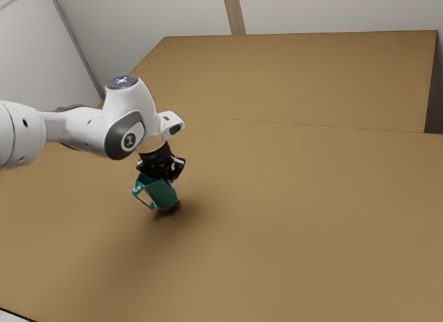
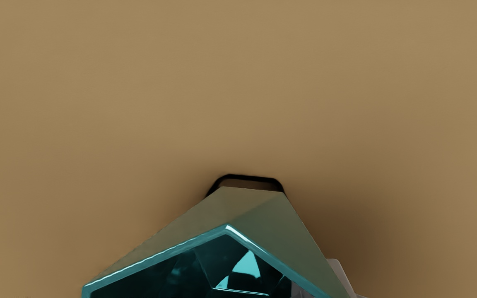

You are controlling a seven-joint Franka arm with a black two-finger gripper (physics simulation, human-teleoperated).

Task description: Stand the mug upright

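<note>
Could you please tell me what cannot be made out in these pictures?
- Full rim of the glossy teal mug: cut off by the wrist view's bottom edge.
- Its base's contact with the brown tabletop: lost in dark shadow, exterior view.
- Black gripper's hold: too small, exterior view.

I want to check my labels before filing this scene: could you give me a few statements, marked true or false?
1. The mug is teal. True.
2. The mug's mouth faces down at the table. False: it faces up toward the pincer, and the wrist view looks into it.
3. The handle points to the exterior view's right. False: the handle is on the exterior view's left side of the mug.
4. The table is brown. True.
</note>
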